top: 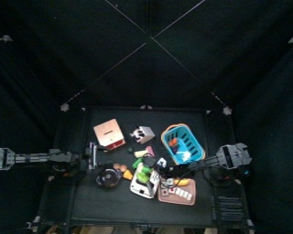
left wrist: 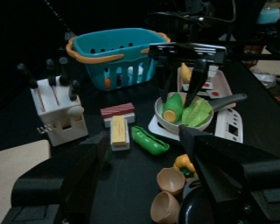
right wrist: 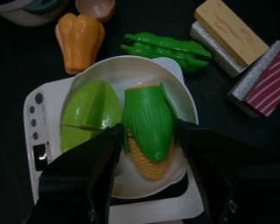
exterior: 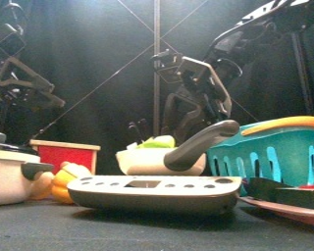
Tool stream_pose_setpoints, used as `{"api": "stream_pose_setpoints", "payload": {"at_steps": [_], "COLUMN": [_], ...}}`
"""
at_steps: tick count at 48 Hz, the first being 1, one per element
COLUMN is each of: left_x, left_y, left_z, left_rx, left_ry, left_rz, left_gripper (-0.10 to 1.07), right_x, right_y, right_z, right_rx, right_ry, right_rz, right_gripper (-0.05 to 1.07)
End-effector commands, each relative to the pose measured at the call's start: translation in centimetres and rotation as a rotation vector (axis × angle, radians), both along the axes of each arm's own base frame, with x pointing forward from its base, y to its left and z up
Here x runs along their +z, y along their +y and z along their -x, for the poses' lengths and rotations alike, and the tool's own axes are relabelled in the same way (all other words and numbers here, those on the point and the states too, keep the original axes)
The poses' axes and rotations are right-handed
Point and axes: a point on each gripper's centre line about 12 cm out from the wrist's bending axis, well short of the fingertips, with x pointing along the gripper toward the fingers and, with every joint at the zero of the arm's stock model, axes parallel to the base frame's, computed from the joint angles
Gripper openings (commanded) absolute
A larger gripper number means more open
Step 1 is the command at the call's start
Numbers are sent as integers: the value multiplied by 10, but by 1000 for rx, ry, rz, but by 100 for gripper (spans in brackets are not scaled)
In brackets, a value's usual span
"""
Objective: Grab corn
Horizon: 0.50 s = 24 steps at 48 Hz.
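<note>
The corn [right wrist: 147, 122], green-husked with yellow kernels at one end, lies in a white pan [right wrist: 166, 70] beside a green leaf piece [right wrist: 90, 109]. My right gripper [right wrist: 154, 131] is open just above the pan, one jaw on each side of the corn, with no visible contact. The left wrist view shows the same corn [left wrist: 174, 107] with the right gripper [left wrist: 195, 68] hanging over it. In the front view the right gripper [exterior: 186, 78] hangs behind the pan [exterior: 149, 159]. My left gripper [left wrist: 154, 153] is open and holds nothing, at the table's left [top: 98, 155].
The pan stands on a white toy cooktop. Around it lie an orange pepper [right wrist: 81, 39], green pea pods [right wrist: 166, 48], a yellow block [right wrist: 230, 31] and a striped pack [right wrist: 265, 79]. A teal basket [left wrist: 113, 52], a white knife block [left wrist: 55, 109] and a red box [exterior: 68, 152] stand nearby.
</note>
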Motion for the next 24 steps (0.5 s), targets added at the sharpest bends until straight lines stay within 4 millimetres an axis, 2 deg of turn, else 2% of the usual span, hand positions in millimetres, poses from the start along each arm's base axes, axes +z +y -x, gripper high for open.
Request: {"api": "stream_pose_setpoints", "payload": {"at_steps": [1,15,24], "left_x": [8,8,8], "left_y": [2,2,1], "left_z": [-4,-4,-4], "left_rx": [3,3,3], "left_ry": [-20,-20,-21], "left_rz": [-3,-3,-3], "left_gripper": [98,98,99], "right_x": [7,-5,-8], "right_y": [0,1,1], "right_z": [-3,-6,-6], "right_rx": [0,-2,-4], "right_ry": [-21,5,11], "right_rz": [-6,-7,-10], "right_gripper": [87,86,79]}}
